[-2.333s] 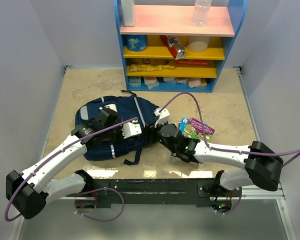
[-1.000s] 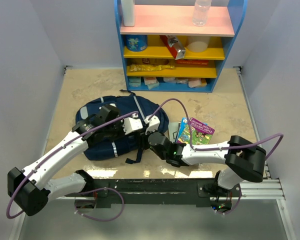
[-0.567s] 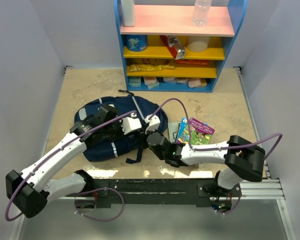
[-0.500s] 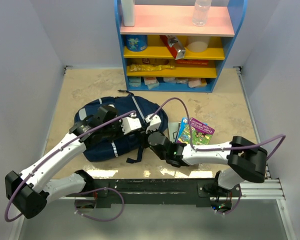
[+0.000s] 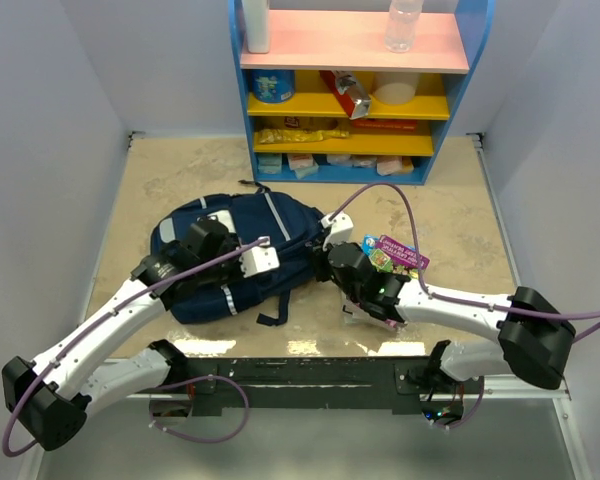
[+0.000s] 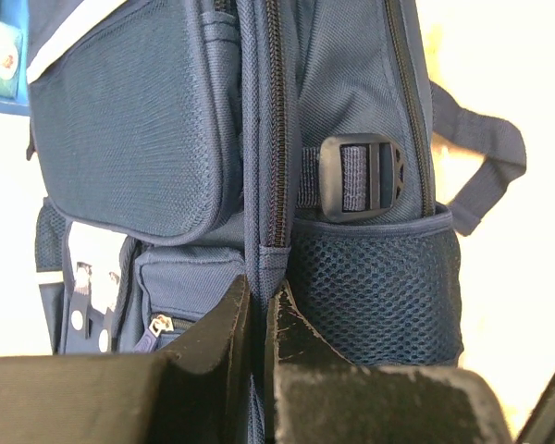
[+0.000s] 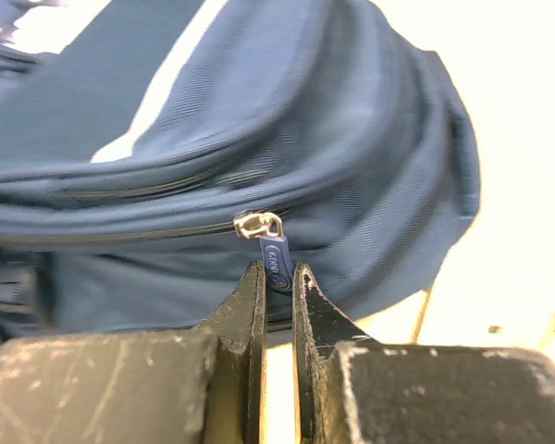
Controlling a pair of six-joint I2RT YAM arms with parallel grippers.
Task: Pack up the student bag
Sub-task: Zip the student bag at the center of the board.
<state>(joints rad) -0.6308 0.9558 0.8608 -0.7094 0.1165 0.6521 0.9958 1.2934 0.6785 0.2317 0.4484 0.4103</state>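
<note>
From above, the student bag lies flat on the table, in front of the shelf and a little to the left of the middle. The left claw is on the near right part of the bag. The right claw is at the right edge of the bag. Some colourful books lie on the table just beside the right arm, outside the bag.

In the left wrist view, the left claw is nearly shut. Its two fingers pinch the thick seam that runs beside a zipper on the side of the bag. A grey buckle and a mesh pocket are just to the right of this seam.

In the right wrist view, the right claw is narrow, and the small blue zipper pull sits between its fingertips. The zipper line beside the pull looks closed.

I judge that the step in hand is opening the bag: one claw holds the cloth firm and the other has the pull. The next move asks for a steady drag of the pull along the zipper line, while the left claw holds the seam tight so that the cloth does not bunch. The pull is small and could slip out. The books are not yet packed.
</note>
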